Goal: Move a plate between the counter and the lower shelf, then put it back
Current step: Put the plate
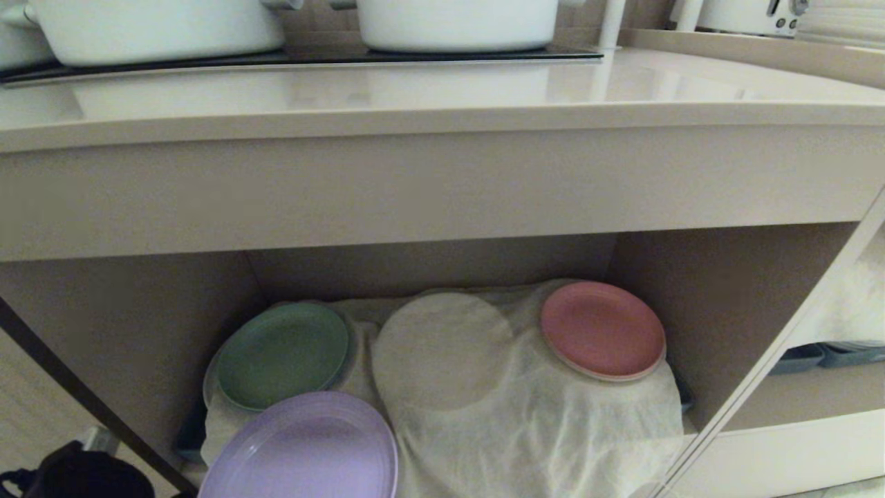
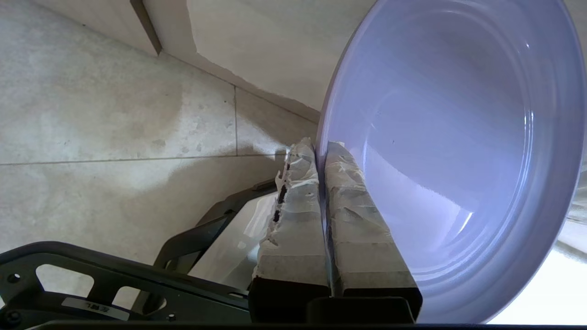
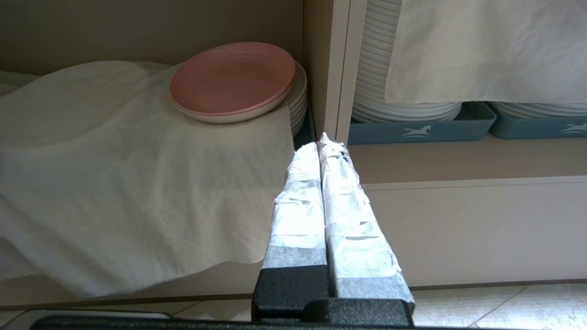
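The lavender plate hangs in front of the lower shelf, low at the left and below the counter. In the left wrist view the plate stands on edge, its rim pinched between the taped fingers of my left gripper, which is shut on it. The left gripper itself lies outside the head view. My right gripper is shut and holds nothing, low in front of the shelf's right-hand divider.
A white gauzy cloth drapes the shelf. A green plate sits at the back left, a pink-red plate at the back right. Two white pots stand on the hob. Stacked white plates in blue trays fill the neighbouring recess.
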Controlling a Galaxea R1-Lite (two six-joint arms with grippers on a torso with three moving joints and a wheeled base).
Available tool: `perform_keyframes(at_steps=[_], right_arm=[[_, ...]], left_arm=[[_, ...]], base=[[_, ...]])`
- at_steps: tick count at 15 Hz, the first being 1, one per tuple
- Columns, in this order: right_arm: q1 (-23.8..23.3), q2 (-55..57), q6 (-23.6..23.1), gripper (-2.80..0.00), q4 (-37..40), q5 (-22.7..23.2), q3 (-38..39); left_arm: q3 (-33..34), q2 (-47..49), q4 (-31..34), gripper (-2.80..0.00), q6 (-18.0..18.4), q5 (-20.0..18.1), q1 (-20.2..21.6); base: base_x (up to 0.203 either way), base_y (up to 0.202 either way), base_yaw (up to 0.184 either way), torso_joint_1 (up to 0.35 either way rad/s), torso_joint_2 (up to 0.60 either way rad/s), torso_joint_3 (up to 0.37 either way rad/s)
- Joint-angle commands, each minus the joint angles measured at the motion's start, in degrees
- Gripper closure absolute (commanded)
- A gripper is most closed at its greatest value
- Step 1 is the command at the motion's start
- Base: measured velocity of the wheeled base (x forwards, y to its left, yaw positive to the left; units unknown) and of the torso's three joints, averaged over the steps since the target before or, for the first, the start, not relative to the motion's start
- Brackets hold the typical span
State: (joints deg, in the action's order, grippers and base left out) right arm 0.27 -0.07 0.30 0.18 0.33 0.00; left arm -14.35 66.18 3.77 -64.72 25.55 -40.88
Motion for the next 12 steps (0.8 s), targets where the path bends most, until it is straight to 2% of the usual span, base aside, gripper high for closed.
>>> perform_keyframes(at_steps=[1,12], right_arm=[[0.00,0.07,0.05,0.00,-0.01,0.02,0.00],[0.00,0.07,0.05,0.00,-0.01,0.02,0.00]], left_arm=[[0.02,-0.26,0.01,0.00,-0.41,0.20,0.01],[0.02,-1.49,0.01,0.00,-0.06,0.20,-0.08]], base=[[0.000,0.000,0.000,0.000,0.00,0.000],[0.000,0.000,0.000,0.000,0.00,0.000]])
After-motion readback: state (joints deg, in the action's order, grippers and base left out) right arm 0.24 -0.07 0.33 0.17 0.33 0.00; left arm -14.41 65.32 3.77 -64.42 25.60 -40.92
